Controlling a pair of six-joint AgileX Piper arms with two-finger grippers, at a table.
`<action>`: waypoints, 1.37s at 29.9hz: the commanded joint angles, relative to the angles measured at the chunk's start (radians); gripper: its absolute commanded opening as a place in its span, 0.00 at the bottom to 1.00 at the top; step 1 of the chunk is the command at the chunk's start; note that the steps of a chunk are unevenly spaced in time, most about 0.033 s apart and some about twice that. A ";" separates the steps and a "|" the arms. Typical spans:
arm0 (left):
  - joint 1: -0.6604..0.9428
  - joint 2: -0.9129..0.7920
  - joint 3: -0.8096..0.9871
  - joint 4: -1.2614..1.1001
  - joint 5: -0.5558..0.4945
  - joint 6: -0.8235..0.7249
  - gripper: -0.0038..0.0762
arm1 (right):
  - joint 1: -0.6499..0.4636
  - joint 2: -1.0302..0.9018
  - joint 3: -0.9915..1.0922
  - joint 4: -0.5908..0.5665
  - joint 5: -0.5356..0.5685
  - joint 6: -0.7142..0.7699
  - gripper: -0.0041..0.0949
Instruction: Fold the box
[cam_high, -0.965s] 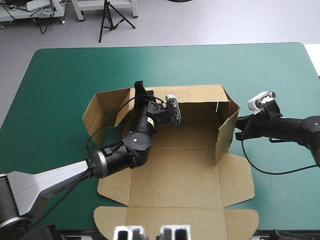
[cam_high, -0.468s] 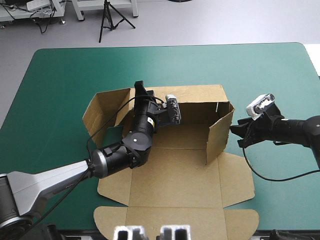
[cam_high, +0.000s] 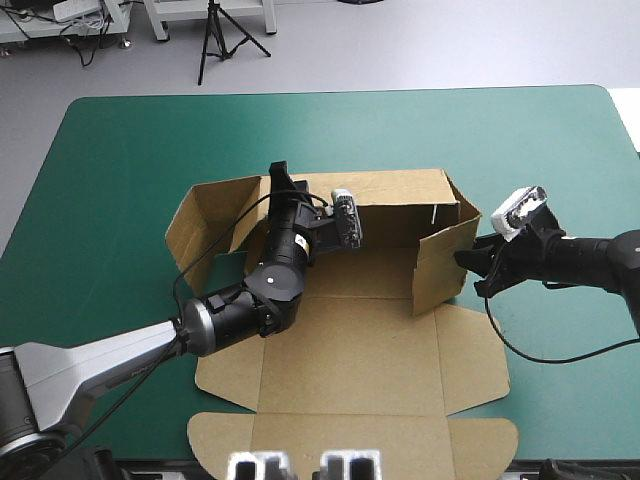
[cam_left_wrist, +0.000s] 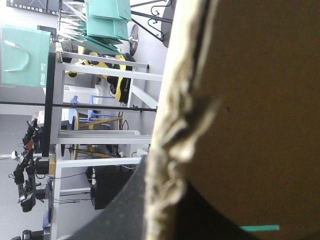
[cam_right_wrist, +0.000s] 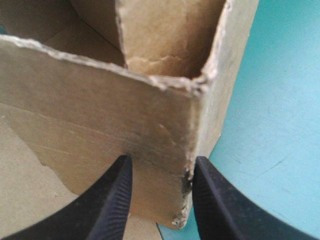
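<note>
1. Sitting near the centre of the teal-green table (cam_high: 120, 160), the brown box (cam_high: 370, 330) is half-raised. Its floor lies flat, and the lid panel with rounded flaps reaches the table's 6 o'clock edge.
2. The back wall (cam_high: 400, 190) stands upright along the box's 12 o'clock side, and a side panel (cam_high: 200, 225) leans outward toward 9 o'clock.
3. On the 3 o'clock side the right wall (cam_high: 445, 265) stands, bent at a corner, with one face angled inward over the floor.
4. The left gripper (cam_high: 281, 180) sits on the back wall's top edge at about 11 o'clock of the box and is clamped on the board. In its wrist view the rough board edge runs past one black finger (cam_left_wrist: 117, 210), with a dark shape on the other side.
5. The right gripper (cam_high: 468, 262) is at 3 o'clock of the box, low by the right wall's outer corner, with its fingers (cam_right_wrist: 112, 200) spread apart. The lower end of the corner shows between them; whether they touch it cannot be told.
6. A flat flap (cam_high: 475, 350) lies on the cover at 4 o'clock of the floor.
</note>
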 joint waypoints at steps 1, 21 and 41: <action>-0.002 -0.034 -0.024 0.028 0.002 -0.019 0.04 | 0.008 0.007 -0.031 0.097 0.040 -0.027 0.42; -0.002 -0.034 -0.024 0.066 -0.082 -0.042 0.04 | 0.110 0.096 -0.031 0.358 -0.202 -0.065 0.39; -0.002 -0.034 -0.024 0.090 -0.063 -0.042 0.08 | 0.237 0.165 -0.031 0.318 -0.324 -0.051 0.03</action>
